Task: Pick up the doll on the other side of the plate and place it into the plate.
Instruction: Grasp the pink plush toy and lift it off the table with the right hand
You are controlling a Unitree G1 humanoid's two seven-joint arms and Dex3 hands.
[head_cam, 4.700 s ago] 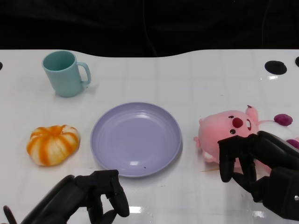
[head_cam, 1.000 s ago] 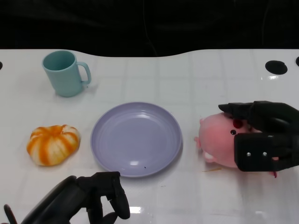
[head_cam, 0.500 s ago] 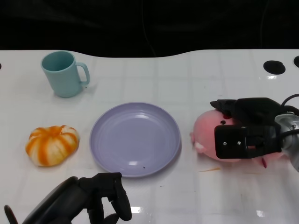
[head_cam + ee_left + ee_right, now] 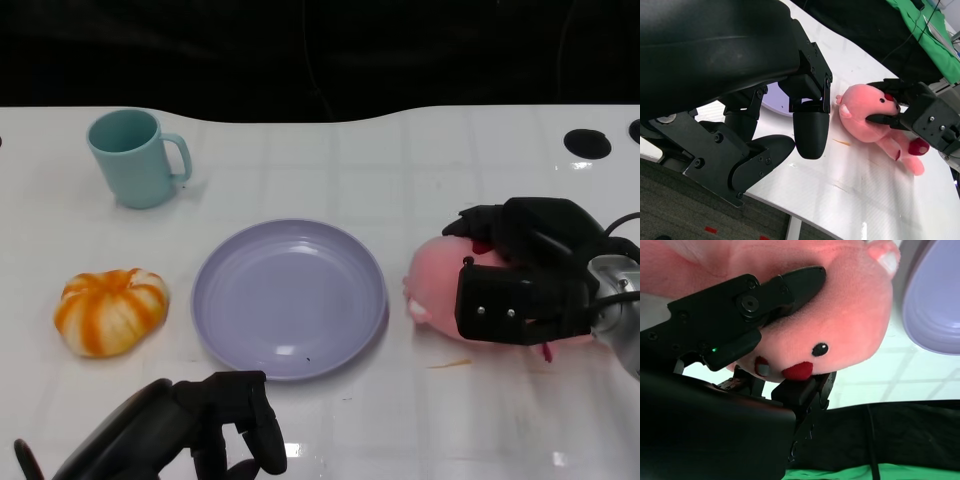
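Your right hand has its fingers clamped round the doll, which lies just right of the plate, but soft plush may squeeze out as you lift.

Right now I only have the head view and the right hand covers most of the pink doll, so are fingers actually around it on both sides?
Observer: Yes. In the right wrist view one finger presses the pink doll on one side of its head, and others press by its red nose.
Operator: Is the doll off the table?
Observer: Cannot tell for sure; in the left wrist view its legs lie close to the white table.
Operator: Is the left hand holding anything?
Observer: No. The left wrist view shows the left hand with its fingers curled in on nothing, near the table's front edge.
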